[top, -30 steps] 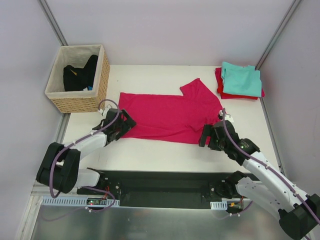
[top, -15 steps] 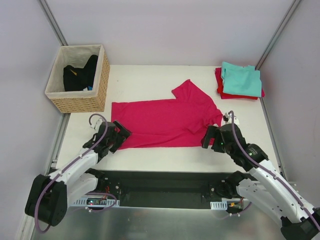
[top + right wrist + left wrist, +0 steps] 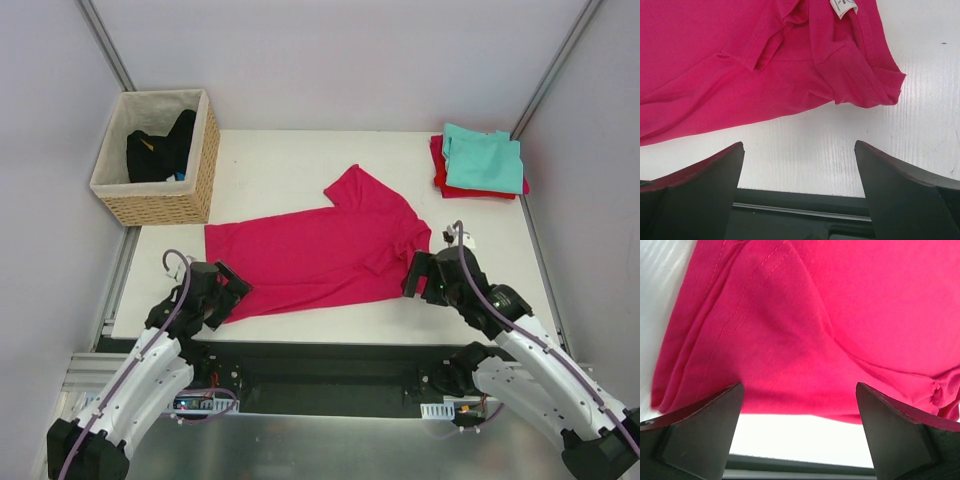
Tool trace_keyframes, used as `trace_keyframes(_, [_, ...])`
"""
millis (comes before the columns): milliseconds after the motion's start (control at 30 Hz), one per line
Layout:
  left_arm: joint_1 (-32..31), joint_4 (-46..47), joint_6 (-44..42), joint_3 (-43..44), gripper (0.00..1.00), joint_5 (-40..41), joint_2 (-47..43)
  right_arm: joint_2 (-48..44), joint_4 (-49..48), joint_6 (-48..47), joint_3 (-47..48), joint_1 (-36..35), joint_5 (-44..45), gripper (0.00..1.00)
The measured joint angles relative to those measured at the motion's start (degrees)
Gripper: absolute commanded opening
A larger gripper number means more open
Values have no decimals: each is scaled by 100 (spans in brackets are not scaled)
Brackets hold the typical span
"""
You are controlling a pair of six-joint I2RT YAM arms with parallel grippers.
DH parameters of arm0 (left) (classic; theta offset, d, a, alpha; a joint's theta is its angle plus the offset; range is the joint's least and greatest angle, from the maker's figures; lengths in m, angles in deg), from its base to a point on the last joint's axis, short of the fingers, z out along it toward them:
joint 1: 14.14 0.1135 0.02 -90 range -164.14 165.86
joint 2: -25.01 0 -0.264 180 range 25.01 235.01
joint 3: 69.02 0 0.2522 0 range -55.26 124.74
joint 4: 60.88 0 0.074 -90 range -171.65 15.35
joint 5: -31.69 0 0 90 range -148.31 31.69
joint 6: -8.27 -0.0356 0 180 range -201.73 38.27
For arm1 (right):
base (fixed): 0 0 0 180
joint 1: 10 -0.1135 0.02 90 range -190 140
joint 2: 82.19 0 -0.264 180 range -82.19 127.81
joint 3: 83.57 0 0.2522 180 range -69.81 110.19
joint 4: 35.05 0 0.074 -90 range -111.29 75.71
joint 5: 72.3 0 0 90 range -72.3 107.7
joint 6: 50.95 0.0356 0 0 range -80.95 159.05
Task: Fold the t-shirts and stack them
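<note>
A large magenta-pink t-shirt (image 3: 320, 250) lies spread flat across the table, one sleeve pointing to the far side. In the left wrist view its hem corner (image 3: 790, 330) fills the picture, with the near edge lying level with the fingertips. My left gripper (image 3: 233, 293) (image 3: 799, 386) stands open at the shirt's near-left corner. My right gripper (image 3: 414, 276) (image 3: 799, 144) is open over bare table just short of the collar end (image 3: 860, 80), where a white neck label (image 3: 842, 6) shows. A folded teal t-shirt (image 3: 485, 160) rests on a folded red one (image 3: 438, 165) at the far right.
A woven wicker basket (image 3: 150, 205) with dark clothes inside stands at the far left corner. The table's near edge and a black rail (image 3: 330, 370) run just behind both grippers. White table surface (image 3: 290, 160) shows beyond the shirt.
The pink shirt has slid toward the near edge and to the left, turning slightly. My left gripper drew back toward the near edge and slightly left.
</note>
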State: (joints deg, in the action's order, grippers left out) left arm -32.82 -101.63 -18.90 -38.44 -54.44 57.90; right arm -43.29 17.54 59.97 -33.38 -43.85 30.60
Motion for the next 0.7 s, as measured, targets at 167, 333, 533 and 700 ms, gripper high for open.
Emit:
trace_keyframes(167, [0, -509, -140, 728, 97, -37, 90, 581, -367, -85, 17, -4, 37, 97])
trace_keyframes(333, [0, -507, -374, 1674, 98, -31, 415, 1690, -1008, -208, 162, -7, 37, 97])
trace_keyframes(533, [-2, -505, -581, 2055, 99, 31, 529, 2900, -1818, -428, 422, 33, 50, 97])
trace_keyframes(700, [0, -542, -671, 2059, 99, 81, 643, 3471, -2345, -553, 555, 378, -37, 97])
